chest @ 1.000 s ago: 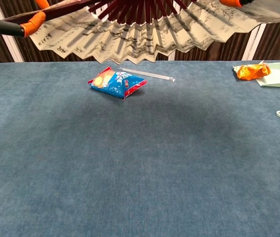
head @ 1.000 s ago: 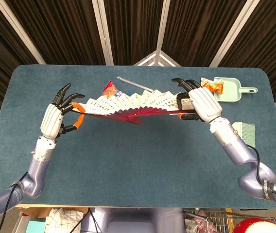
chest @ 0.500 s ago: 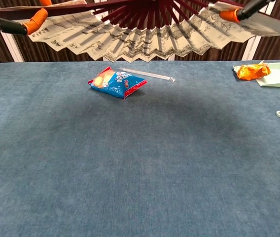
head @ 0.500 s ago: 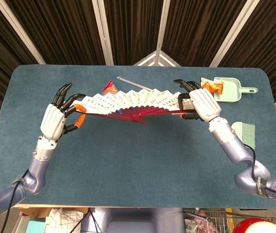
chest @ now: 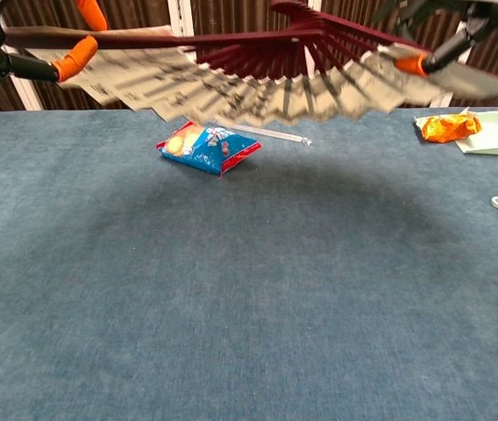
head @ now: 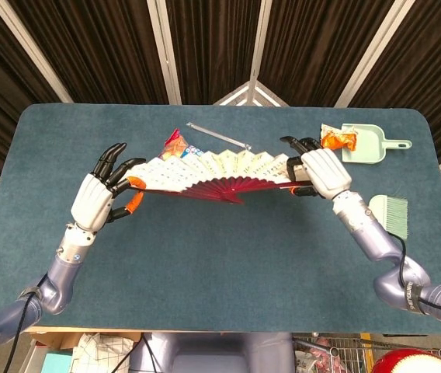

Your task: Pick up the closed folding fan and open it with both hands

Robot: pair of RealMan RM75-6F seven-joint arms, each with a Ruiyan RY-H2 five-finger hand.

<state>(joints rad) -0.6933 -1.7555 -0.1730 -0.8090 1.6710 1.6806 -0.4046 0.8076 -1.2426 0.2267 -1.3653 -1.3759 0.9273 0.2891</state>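
Folding fan (head: 220, 167), spread wide and held aloft over the blue table (head: 205, 256), left hand (head: 100, 194) and right hand (head: 320, 167) each pinching an outer guard, fingers clamped, keeping the pleats stretched open.

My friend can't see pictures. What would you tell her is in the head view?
Two robot hands hold an open folding fan above a blue table: the left hand grips one end, the right hand the other. A green dustpan and brush lie to the right.
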